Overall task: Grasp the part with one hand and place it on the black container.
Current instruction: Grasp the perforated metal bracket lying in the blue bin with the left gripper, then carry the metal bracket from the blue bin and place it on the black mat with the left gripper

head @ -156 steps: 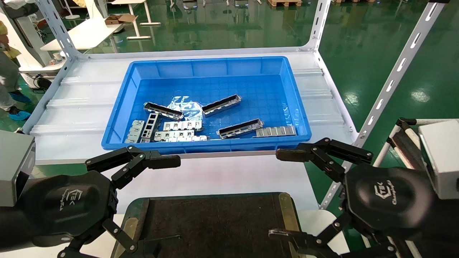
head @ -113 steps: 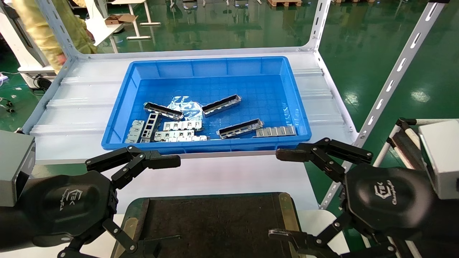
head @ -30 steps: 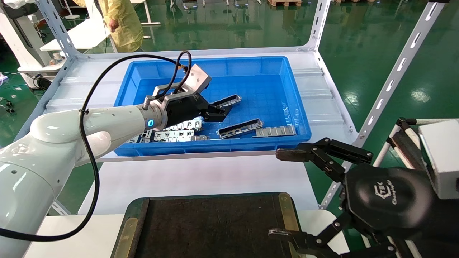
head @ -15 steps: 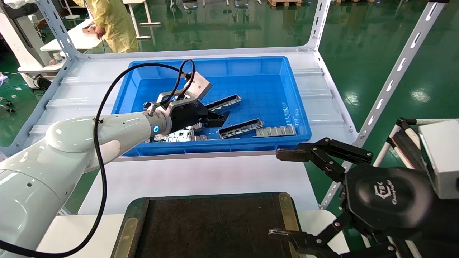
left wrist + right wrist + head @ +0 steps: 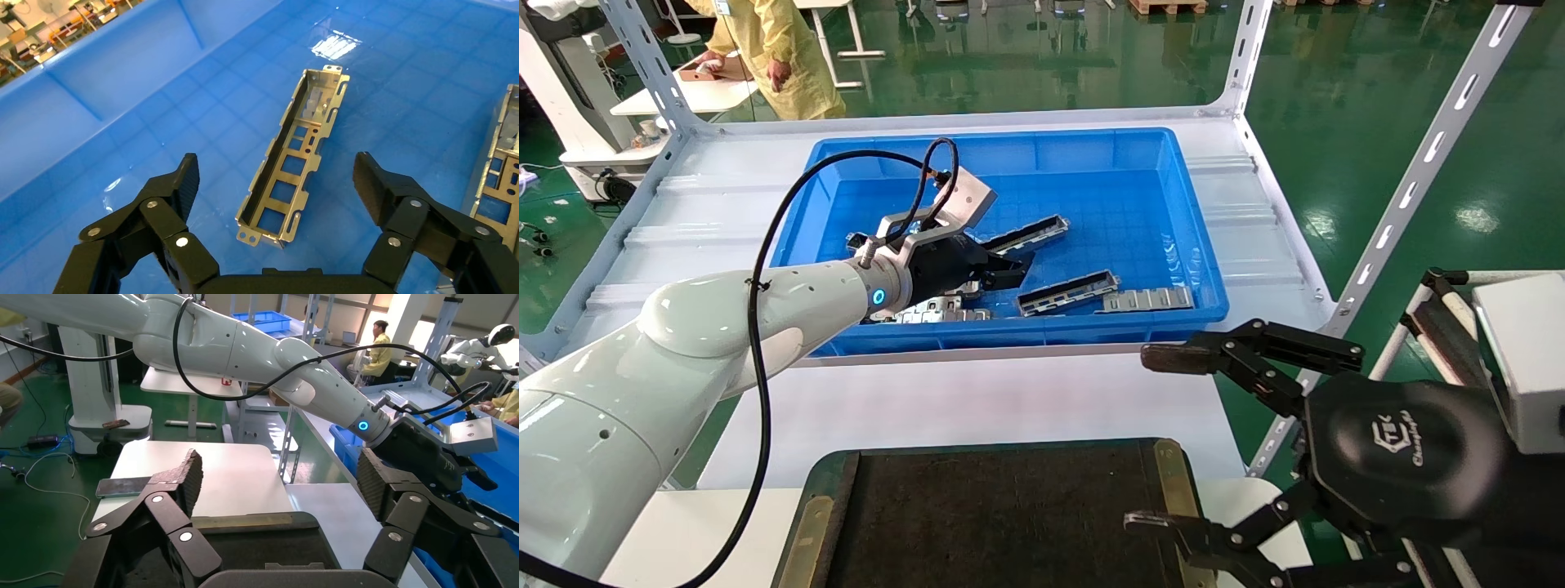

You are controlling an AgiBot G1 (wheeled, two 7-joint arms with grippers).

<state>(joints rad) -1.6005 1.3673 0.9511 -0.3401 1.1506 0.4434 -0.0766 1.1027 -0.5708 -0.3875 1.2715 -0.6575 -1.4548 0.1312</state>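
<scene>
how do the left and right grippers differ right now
The left gripper is reached out inside the blue bin, straddling a metal channel part; the right gripper hangs back near the black container, over no part. Both are black, open and empty.

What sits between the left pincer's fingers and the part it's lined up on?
Nothing. In the left wrist view the open left pincer straddles the part, with only bare blue bin floor between them.
</scene>
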